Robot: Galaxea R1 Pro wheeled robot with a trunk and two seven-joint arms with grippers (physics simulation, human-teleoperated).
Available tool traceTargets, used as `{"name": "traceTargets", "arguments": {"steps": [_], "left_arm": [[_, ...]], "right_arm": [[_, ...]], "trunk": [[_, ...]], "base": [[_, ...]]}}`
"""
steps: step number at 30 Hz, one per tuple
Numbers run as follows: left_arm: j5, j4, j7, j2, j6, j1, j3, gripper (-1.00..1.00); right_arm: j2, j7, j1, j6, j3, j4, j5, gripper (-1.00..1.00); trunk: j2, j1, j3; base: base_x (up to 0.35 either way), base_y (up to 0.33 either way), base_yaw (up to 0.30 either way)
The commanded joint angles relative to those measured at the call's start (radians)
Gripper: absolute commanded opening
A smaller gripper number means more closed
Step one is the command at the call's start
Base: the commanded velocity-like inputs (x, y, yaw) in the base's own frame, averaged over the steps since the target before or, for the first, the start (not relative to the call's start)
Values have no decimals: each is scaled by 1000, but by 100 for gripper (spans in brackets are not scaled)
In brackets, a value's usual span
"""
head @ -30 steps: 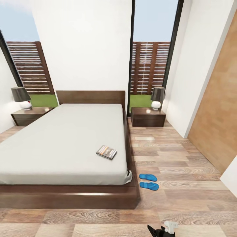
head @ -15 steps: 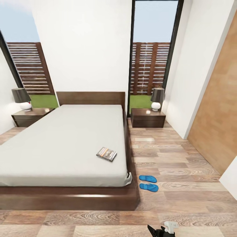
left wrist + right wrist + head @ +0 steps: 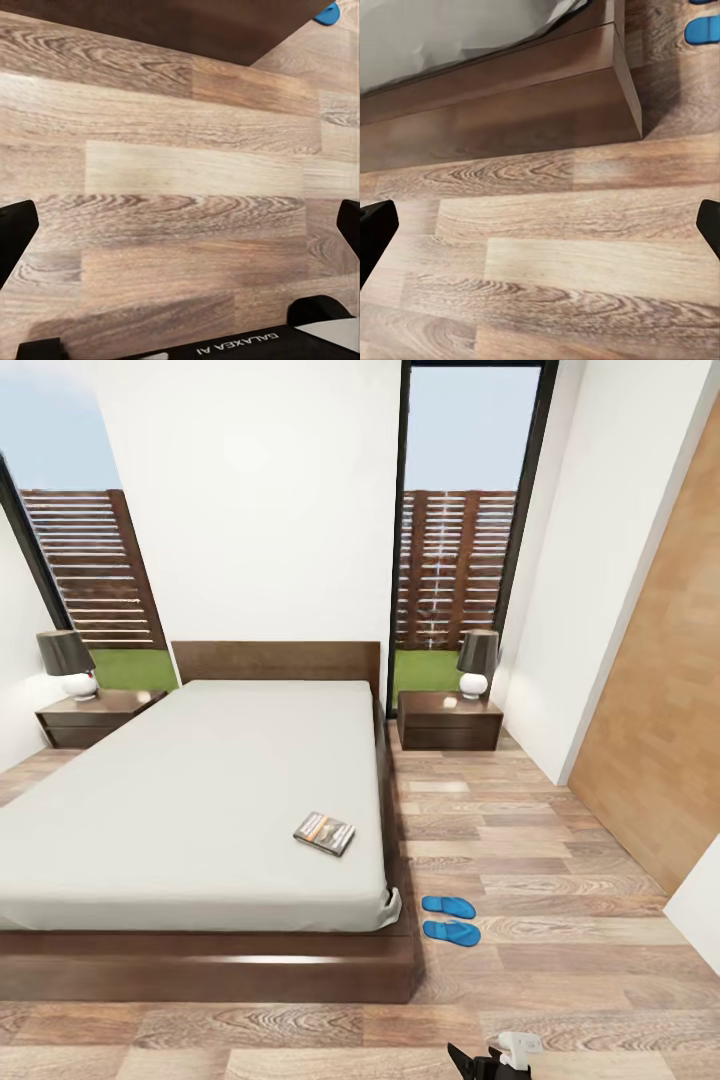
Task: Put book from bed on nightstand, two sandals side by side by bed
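Book point(image 3: 324, 833) is on the bed point(image 3: 200, 800) near its foot corner, not yet on either nightstand point(image 3: 450, 720), so that step's left. Sandals point(image 3: 449, 919) already lie side by side on the floor point(image 3: 560, 860) next to the bed, looks done. Left gripper point(image 3: 180, 232) and right gripper point(image 3: 540, 225) both w/ fingers wide apart, empty, over bare floor.

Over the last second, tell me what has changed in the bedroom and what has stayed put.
Only the head camera moved: the whole picture shifted slightly, with the far wall and windows sliding down a little. No object moved. The book lies flat on the bed near its right edge, the two sandals lie together on the floor by the bed's foot corner, and nothing has been grasped or released.
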Motion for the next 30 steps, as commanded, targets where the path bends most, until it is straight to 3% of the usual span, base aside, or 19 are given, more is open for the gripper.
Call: {"name": "traceTargets", "arguments": {"steps": [1, 14, 16, 18, 20, 22, 25, 26, 27, 28, 30], "left_arm": [[2, 1, -7, 0, 0, -1, 6, 100], [2, 0, -16, 2, 2, -1, 9, 100], [1, 0, -17, 2, 2, -1, 8, 100], [0, -1, -17, 2, 2, -1, 8, 100], [-1, -3, -26, 3, 2, -1, 8, 100], [-1, -17, -68, 5, 4, -1, 8, 100], [-2, -99, -175, 7, 22, -2, 8, 100], [-2, -173, -215, 7, 94, -3, 8, 100], [-2, -271, -248, 6, 209, -3, 8, 100], [-2, -322, -261, 5, 270, -4, 8, 100], [-1, -549, -289, 4, 515, -4, 8, 100]], "right_arm": [[0, 6, -2, -6, 8, 4, -10, 100], [-11, 6, -2, 5, 4, 3, -13, 100], [-81, 4, -4, 74, -6, 2, -16, 100], [-133, -15, -7, 159, -11, 2, -18, 100], [-177, -93, -10, 276, -15, 1, -22, 100], [-189, -125, -10, 308, -15, 1, -25, 100], [-194, -144, -11, 290, -12, 1, -24, 100], [-194, -147, -11, 273, -10, 1, -24, 100], [-193, -149, -11, 261, -9, 1, -24, 100], [-193, -149, -11, 256, -9, 1, -24, 100], [-193, -151, -11, 246, -7, 2, -23, 100]], "trunk": [[-1, 0, -1], [-1, 0, -1], [-1, 0, -1], [-1, 0, -1], [-1, 0, -1], [-1, 0, -1], [-1, 0, -1], [-1, 0, -1], [-1, 0, -1], [-1, 0, -1], [-1, 0, -1]], "base": [[0, 0, 0], [0, 0, 0], [0, 0, 0], [0, 0, 0], [0, 0, 0], [0, 0, 0], [0, 0, 0], [0, 0, 0], [0, 0, 0], [0, 0, 0], [0, 0, 0]]}}
